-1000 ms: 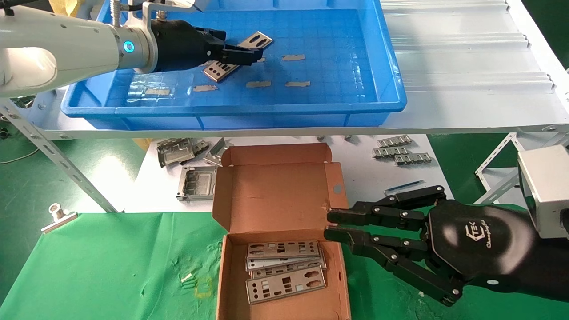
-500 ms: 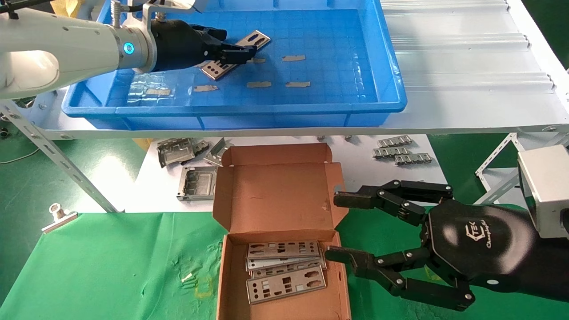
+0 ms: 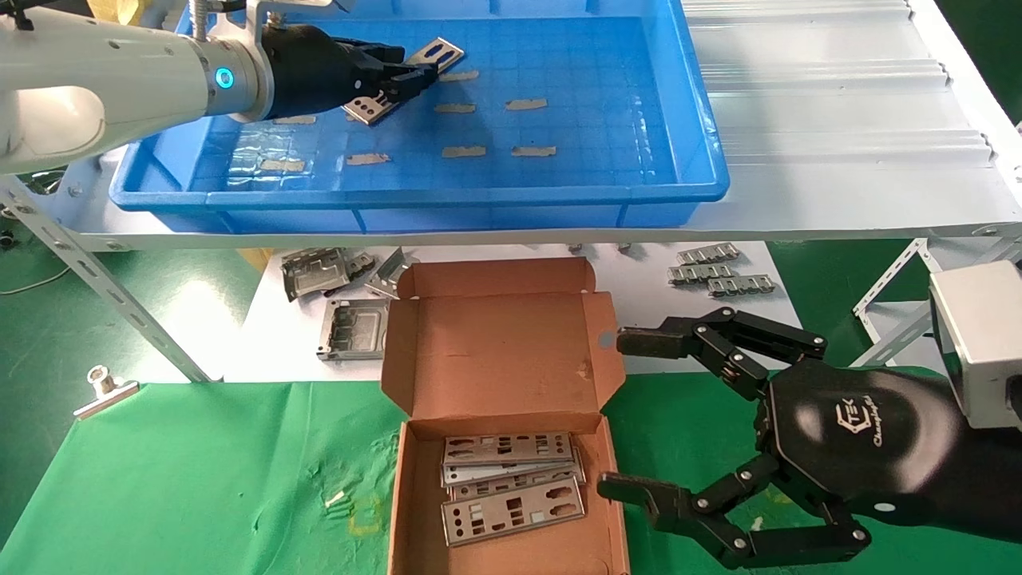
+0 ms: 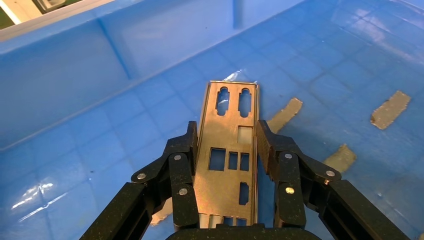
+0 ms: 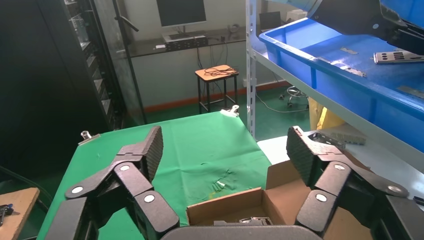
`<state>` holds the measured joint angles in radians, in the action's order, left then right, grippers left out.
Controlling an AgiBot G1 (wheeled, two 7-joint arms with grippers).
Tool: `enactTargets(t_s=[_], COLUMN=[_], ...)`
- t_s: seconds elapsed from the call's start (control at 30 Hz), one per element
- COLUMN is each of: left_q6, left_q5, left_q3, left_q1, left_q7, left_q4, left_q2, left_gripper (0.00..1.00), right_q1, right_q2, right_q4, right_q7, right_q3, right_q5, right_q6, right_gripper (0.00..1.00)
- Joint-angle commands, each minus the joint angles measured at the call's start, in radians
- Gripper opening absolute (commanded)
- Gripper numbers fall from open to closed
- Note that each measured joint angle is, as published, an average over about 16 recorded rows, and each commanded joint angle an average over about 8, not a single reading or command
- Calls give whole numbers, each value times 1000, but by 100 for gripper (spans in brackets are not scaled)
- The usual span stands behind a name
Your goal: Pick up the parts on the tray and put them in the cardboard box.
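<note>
My left gripper (image 3: 415, 76) is over the far left part of the blue tray (image 3: 687, 120), shut on one silver part (image 3: 437, 53). The left wrist view shows that plate (image 4: 231, 165) pinched by its long edges between the fingers (image 4: 185, 155). Below the shelf, the cardboard box (image 3: 499, 351) lies with its lid open, and several parts (image 3: 511, 487) are stacked inside. My right gripper (image 3: 611, 414) hovers just right of the box, open wide and holding nothing; the right wrist view shows the same gripper (image 5: 225, 145) above the box rim (image 5: 227, 205).
Tan tape strips (image 3: 527, 104) dot the tray floor. Grey folded brackets (image 3: 351, 327) and small metal strips (image 3: 722, 275) lie on the white surface behind the box. A metal clip (image 3: 104, 387) holds the green cloth (image 3: 200, 479) at the left. The shelf edge (image 3: 798, 216) overhangs the box.
My left gripper has drawn the part toward the tray's far left. The right gripper's fingers have spread from nearly together to wide open beside the box.
</note>
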<state>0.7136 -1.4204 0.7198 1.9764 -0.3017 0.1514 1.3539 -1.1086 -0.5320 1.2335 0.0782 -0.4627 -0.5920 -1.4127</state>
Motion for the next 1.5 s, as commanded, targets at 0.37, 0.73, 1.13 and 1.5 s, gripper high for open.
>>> enactTargets(t_s=[0.37, 0.73, 1.13, 1.5], left_q6=[6, 143, 648, 873], left_q5=[39, 81, 182, 249], left_q3=[-3, -20, -66, -79], left_q1=[31, 66, 50, -5], left_q7=[12, 81, 281, 391], left_q4=[-10, -14, 49, 147], left_q2=[-9, -40, -176, -290], left_gripper=[0, 0, 0, 0], right_q1=[0, 0, 0, 0], right_q2=[0, 0, 0, 0], right_q4=[0, 0, 0, 0], right_q7=[0, 0, 0, 0], right_q3=[0, 0, 0, 0], right_q5=[0, 0, 0, 0], right_q6=[0, 0, 0, 0], right_gripper=[100, 100, 100, 100])
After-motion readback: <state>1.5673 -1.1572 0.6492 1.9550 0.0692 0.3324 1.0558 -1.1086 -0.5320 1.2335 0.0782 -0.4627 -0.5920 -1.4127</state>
